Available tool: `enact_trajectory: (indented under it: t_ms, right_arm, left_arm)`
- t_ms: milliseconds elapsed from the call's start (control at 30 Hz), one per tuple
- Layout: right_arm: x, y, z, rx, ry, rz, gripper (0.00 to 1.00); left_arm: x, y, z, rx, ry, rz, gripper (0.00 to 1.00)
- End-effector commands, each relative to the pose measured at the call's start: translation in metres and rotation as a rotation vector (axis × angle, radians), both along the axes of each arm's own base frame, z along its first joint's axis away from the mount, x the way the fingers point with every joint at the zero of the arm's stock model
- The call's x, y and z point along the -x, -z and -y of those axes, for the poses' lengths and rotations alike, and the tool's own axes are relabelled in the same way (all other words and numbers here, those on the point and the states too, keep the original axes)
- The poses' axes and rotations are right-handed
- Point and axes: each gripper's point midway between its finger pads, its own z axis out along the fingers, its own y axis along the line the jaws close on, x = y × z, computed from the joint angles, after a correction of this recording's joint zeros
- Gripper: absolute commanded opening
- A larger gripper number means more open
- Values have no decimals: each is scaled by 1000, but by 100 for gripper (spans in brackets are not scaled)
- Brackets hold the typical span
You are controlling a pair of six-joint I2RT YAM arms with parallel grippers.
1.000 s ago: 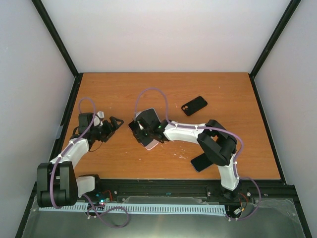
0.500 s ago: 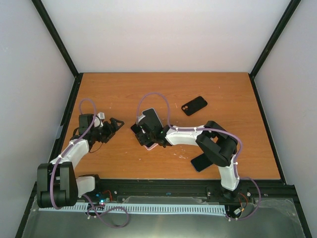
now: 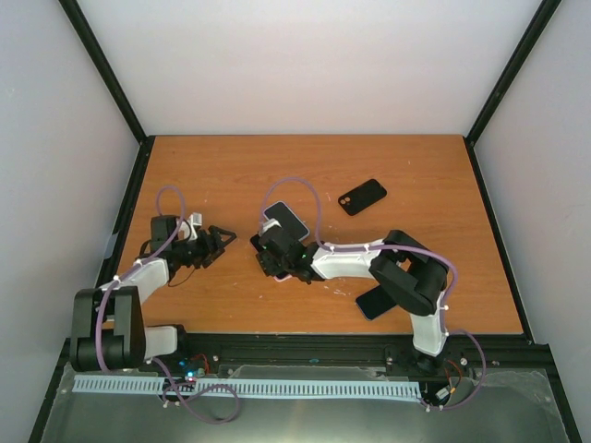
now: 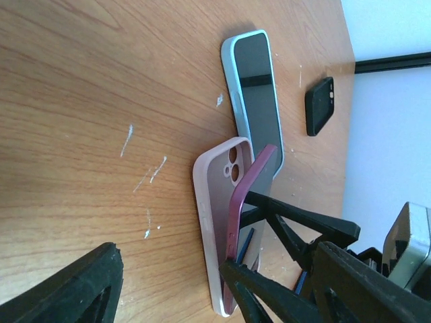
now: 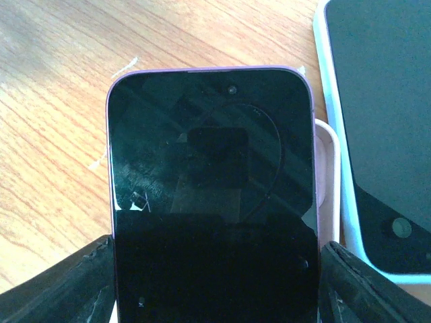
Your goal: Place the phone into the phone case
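lower over the table than a second ago, baring the light-blue phone (image 3: 285, 219) behind. clamped in the right gripper (image 3: 274, 263): purple phone (image 4: 244, 202), tilted over the pink case (image 4: 210, 202), long axis along the case's, far end raised above the camera cutout. left gripper (image 3: 224, 239) spread wide, empty.

Purple phone (image 5: 212, 202) tilts over the pink case (image 4: 213, 222) lying flat.
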Motion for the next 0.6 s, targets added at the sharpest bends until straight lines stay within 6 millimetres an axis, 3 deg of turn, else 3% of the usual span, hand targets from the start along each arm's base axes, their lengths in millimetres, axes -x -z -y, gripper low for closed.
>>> enact_trajectory:
  t_ms: [0, 567]
  right_arm:
    - [11, -4, 12, 0, 77, 10, 66]
    - [24, -8, 36, -46, 307, -85, 76]
  left_arm:
    - [-4, -8, 6, 38, 51, 53, 76]
    - [0, -2, 28, 50, 121, 24, 69]
